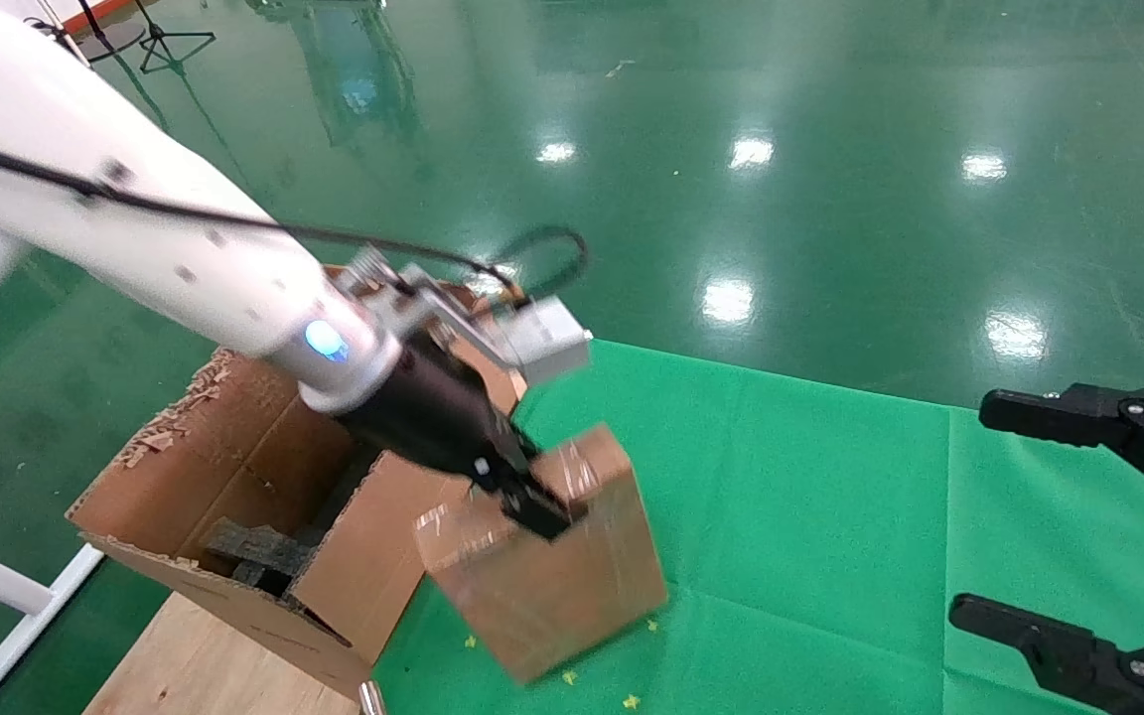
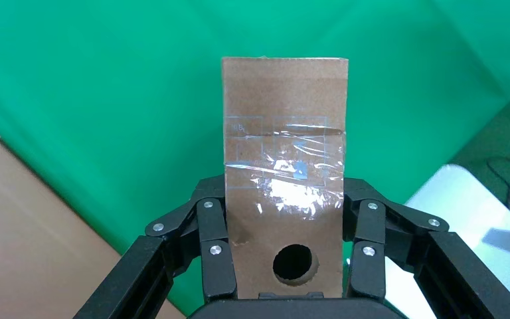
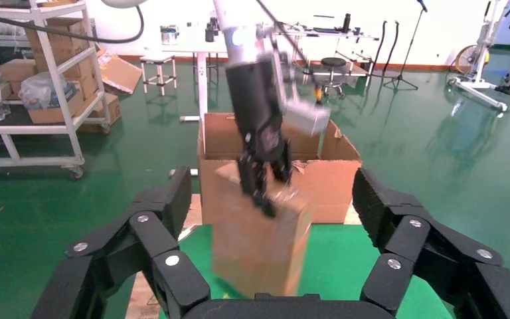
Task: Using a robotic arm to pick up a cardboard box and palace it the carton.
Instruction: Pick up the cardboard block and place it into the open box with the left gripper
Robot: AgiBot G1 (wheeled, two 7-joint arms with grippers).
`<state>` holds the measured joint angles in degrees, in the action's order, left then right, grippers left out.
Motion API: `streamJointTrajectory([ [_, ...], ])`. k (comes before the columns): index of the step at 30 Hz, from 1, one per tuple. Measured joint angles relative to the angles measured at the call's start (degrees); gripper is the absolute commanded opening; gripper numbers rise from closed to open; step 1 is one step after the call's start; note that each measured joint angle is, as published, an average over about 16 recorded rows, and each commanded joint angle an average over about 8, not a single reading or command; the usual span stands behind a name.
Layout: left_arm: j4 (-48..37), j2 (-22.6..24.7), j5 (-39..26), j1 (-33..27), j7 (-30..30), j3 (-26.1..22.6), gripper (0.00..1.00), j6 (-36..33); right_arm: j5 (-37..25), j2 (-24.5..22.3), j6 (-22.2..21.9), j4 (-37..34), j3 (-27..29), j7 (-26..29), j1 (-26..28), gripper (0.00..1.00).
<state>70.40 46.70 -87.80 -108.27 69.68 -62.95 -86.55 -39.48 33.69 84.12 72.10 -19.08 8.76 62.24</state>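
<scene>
Left gripper [image 1: 532, 501] is clamped on the cardboard box [image 1: 552, 556], fingers [image 2: 216, 246] pressing the two broad faces near the end with the hole. Box hangs clear of the green cloth [image 1: 830, 516], just beside the carton [image 1: 234, 467], not yet over its opening. From the head view it's tilted, lower end swung out toward the cloth.

For the carry, my read: the grip sits at one end only, so the free end can swing or pivot between the pads. I'd go slow and lift enough that the low corner clears the near wall of the carton (ragged rim, could snag tape or an edge). Level it off over the opening before lowering. Black foam blocks [image 1: 254, 551] sit inside the carton, so aim for the open part of the floor and don't let go until the box is down inside, else it may tip against the foam or the wall.

Box itself: small, flat, brown, plain board. Glossy clear tape [image 2: 292, 179] wraps a band across the narrow face, wrinkled and catching glare, with faint printed lines under it. Round hole [image 2: 294, 262] in that same narrow side, close to the gripper palm. Edges look square, no crushing visible.

Right gripper [image 1: 1078, 516] is parked over the right side of the cloth, jaws spread wide, holding nothing.
</scene>
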Motion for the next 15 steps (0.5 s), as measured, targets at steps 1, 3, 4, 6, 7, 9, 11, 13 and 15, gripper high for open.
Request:
streamJointTrajectory([
  [1, -1.32, -0.42, 0.52, -0.73, -1.46, 0.58, 0.00, 0.03, 0.00, 0.00, 0.00, 0.00, 0.00, 0.00, 0.00, 1.00],
  [3, -4.38, -1.21, 1.55, -2.42, -4.55, 1.79, 0.00, -0.03, 0.00, 0.00, 0.00, 0.00, 0.00, 0.00, 0.00, 1.00],
  [4, -6.10, -1.58, 1.99, -3.41, -6.24, 2.41, 0.00, -0.11, 0.00, 0.00, 0.00, 0.00, 0.00, 0.00, 0.00, 1.00],
  [6, -9.89, -2.26, 2.71, -5.62, -9.78, 3.60, 0.00, -0.37, 0.00, 0.00, 0.00, 0.00, 0.00, 0.00, 0.00, 1.00],
  [7, -11.92, -2.56, 2.93, -6.84, -11.63, 4.14, 0.00, -0.55, 0.00, 0.00, 0.00, 0.00, 0.00, 0.00, 0.00, 1.00],
  [9, -16.23, -3.08, 3.13, -9.45, -15.35, 5.08, 0.00, -0.99, 0.00, 0.00, 0.00, 0.00, -0.01, 0.00, 0.00, 1.00],
  [11, -20.69, -3.54, 2.95, -12.22, -19.04, 5.78, 0.00, -1.42, 0.00, 0.00, 0.00, 0.00, -0.01, 0.00, 0.00, 1.00],
  [13, -25.05, -3.95, 2.29, -15.03, -22.64, 6.18, 0.00, -1.78, 0.01, 0.00, 0.00, 0.00, -0.01, 0.00, 0.00, 1.00],
  [15, -29.24, -4.36, 1.17, -17.79, -26.03, 6.24, 0.00, -2.02, 0.01, 0.00, 0.00, 0.00, -0.01, -0.01, 0.00, 1.00],
])
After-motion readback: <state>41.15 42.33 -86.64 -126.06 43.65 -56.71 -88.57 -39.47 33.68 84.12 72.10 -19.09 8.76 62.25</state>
